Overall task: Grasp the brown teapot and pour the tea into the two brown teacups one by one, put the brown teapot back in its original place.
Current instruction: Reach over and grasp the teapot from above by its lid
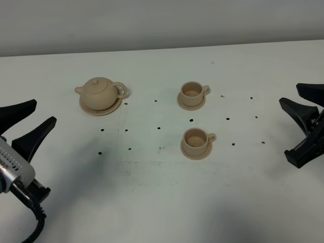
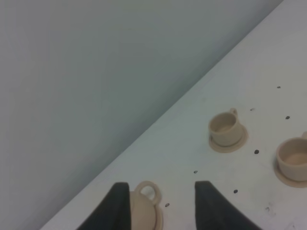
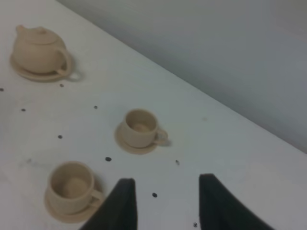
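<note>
Left claw [image 1: 44, 112] hangs released and empty over the desk's [image 1: 152, 197] left side, and the right claw [image 3: 166, 179] stands spread with nothing in it at the right side. The brown teapot [image 1: 99, 92] sits upright, lid on, on its wide saucer [image 1: 89, 108]. To its right, each on a little saucer, are the far cup [image 1: 192, 91] and the near cup [image 1: 195, 139].

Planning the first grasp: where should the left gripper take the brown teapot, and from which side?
Grip the loop handle of the brown teapot, coming from above on the side facing the two teacups. The pot stands upright on its saucer, spout away from the cups, belly round; the open left gripper likely fits the thin loop better.
</note>
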Action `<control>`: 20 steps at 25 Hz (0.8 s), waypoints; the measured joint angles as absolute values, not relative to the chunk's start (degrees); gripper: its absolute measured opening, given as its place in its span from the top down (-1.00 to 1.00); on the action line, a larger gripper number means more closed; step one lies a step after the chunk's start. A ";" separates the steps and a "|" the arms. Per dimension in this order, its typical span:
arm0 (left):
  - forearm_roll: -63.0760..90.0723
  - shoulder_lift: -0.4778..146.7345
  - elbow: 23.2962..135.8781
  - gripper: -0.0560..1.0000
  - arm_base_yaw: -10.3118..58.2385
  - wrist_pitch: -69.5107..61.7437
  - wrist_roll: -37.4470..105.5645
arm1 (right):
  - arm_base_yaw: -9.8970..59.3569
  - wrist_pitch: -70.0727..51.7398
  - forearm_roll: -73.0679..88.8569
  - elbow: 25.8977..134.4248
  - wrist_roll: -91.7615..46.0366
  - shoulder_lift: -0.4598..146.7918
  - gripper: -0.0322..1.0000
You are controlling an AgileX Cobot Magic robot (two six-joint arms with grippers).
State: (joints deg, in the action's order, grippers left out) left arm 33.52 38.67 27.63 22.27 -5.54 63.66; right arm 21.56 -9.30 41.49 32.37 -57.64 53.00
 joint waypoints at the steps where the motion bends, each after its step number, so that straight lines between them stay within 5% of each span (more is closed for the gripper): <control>1: 33.52 38.67 27.63 0.31 22.27 -5.53 63.51 | 21.11 -9.36 41.49 32.37 -56.98 52.82 0.28; 9: 31.22 38.65 27.63 0.31 21.31 -4.85 58.37 | 15.43 -11.65 39.71 32.37 -53.93 47.59 0.28; 20: 30.74 35.39 27.63 0.31 9.44 -3.26 54.92 | 12.23 -10.62 26.16 32.37 -40.02 47.05 0.28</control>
